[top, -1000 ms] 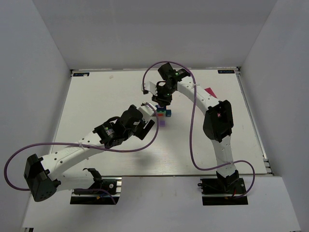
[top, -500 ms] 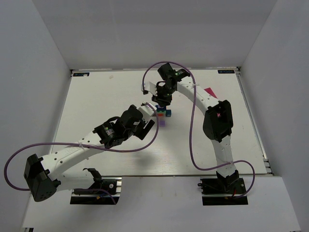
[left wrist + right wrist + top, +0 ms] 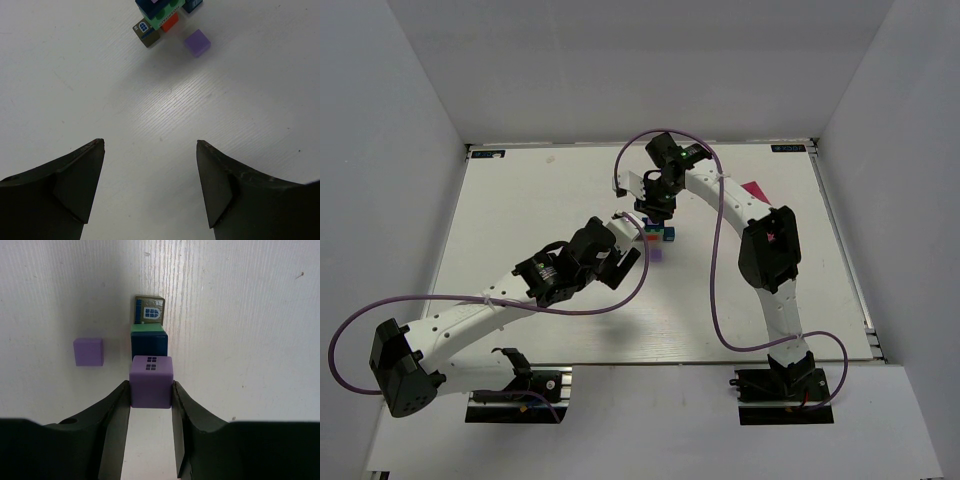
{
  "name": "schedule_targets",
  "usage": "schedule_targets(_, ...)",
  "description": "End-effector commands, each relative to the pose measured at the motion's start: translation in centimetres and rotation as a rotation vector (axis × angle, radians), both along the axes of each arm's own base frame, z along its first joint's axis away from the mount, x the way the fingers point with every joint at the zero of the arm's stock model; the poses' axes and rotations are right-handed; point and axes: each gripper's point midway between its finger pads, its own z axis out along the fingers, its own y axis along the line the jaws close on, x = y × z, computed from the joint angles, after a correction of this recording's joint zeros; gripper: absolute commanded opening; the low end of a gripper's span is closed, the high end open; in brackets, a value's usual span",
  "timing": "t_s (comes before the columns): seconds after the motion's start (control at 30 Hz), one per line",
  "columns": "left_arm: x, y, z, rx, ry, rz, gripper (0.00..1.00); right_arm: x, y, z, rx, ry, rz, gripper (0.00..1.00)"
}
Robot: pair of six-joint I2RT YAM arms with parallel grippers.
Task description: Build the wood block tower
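The wood block tower (image 3: pixel 657 234) stands mid-table as a small cluster of coloured cubes. In the right wrist view my right gripper (image 3: pixel 151 390) is shut on a purple cube with printed windows (image 3: pixel 151 381), held just above a dark blue cube (image 3: pixel 148 345), a green cube (image 3: pixel 146 328) and a brown window block (image 3: pixel 149 312). A loose purple cube (image 3: pixel 88 351) lies to the left. My left gripper (image 3: pixel 150 145) is open and empty over bare table, short of the cluster (image 3: pixel 160 20) and the loose purple cube (image 3: pixel 196 42).
A pink box (image 3: pixel 753 190) lies at the back right near the right arm. White walls enclose the table on three sides. The left arm (image 3: pixel 560 270) reaches diagonally toward the cluster from the near left.
The right wrist has shifted very slightly over the cluster with the purple cube in it. The left arm has not moved.
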Motion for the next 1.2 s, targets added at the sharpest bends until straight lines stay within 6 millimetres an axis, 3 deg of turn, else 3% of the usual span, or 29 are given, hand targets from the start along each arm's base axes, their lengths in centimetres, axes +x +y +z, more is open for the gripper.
schedule_targets(0.0,0.01,0.28,1.07,-0.034,-0.023,0.006,0.84,0.72,0.64,1.12,0.026,-0.031,0.005,0.24)
schedule_targets(0.9,0.01,0.28,1.07,-0.034,-0.023,0.006,0.84,0.62,0.88,0.92,0.022,-0.037,0.008,0.41)
schedule_targets(1.17,0.01,0.28,1.07,-0.034,-0.023,0.006,0.84,0.59,1.06,1.06,0.025,-0.039,0.01,0.52)
